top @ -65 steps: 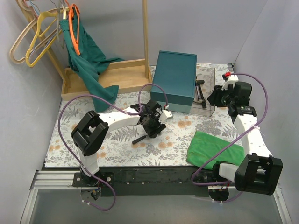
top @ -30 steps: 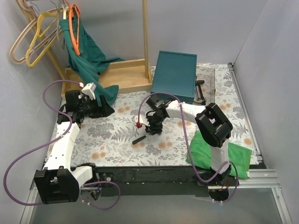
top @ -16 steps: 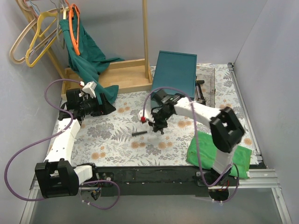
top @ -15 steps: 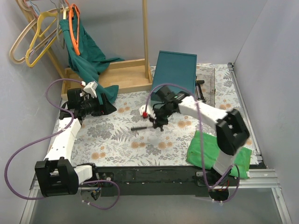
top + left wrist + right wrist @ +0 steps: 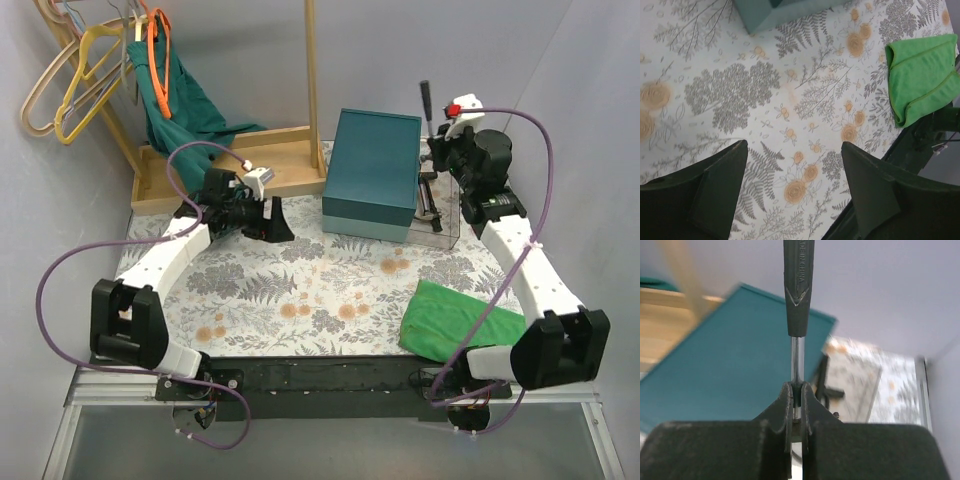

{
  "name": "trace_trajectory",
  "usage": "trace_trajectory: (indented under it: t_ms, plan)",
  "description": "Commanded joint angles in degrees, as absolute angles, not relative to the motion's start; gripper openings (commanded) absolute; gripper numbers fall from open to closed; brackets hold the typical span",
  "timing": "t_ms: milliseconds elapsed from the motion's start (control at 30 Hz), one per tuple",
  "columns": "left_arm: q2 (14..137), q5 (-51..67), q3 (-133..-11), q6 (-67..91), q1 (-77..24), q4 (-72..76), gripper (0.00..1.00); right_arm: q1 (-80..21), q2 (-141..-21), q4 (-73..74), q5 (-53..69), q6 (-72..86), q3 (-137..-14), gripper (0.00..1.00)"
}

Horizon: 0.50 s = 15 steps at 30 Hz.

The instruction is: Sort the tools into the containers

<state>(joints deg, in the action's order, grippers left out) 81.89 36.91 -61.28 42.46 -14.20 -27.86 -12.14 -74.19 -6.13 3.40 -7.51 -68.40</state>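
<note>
1. While its fingers (image 5: 783, 407) press together on the bare metal shaft, the right gripper (image 5: 797, 397) holds the screwdriver (image 5: 799, 285) clamped. The dark handle stands out past the fingertips toward 12 o'clock in the wrist view.
2. From above, this gripper sits at the far right of the table, at the far end of the clear container (image 5: 452, 215). The screwdriver's handle rises from it toward 12 o'clock.
3. Inside that container lies a black-handled tool (image 5: 431, 205), at 6 o'clock from the gripper.
4. At 9 o'clock of the container, just beside it, stands the teal box (image 5: 375, 170). Its lid fills the left of the right wrist view, behind the shaft.
5. At 6 o'clock lies the green cloth (image 5: 455, 318), folded near the table's front edge and well apart from the gripper.
6. Across the table, the left gripper (image 5: 277, 226) stands wide apart and holds nothing. It hovers over the flowered tablecloth (image 5: 300, 290) at 9 o'clock of the teal box, near its corner.
7. At 12 o'clock from the left gripper is the wooden tray (image 5: 280, 160), with a teal garment (image 5: 180, 120) draped into it. The hangers (image 5: 65, 85) hang at 10 o'clock, in the far left corner.
</note>
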Motion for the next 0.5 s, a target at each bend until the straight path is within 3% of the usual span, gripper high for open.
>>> trace_trajectory:
  t_ms: [0,200,467]
  plan:
    - [87.2,34.9,-71.1,38.2,-18.8,-28.7,0.76,-4.0,-79.7,-4.0,-4.7,5.6,-67.7,0.01]
    - [95.3,29.9,-83.7,36.2,-21.3,-30.1,0.76,1.6,-90.6,-1.0,3.1,5.3,-70.2,0.01]
    - [101.9,25.1,-91.4,32.6,-22.7,-32.1,0.78,1.6,-102.7,3.5,12.7,4.9,-75.7,0.01]
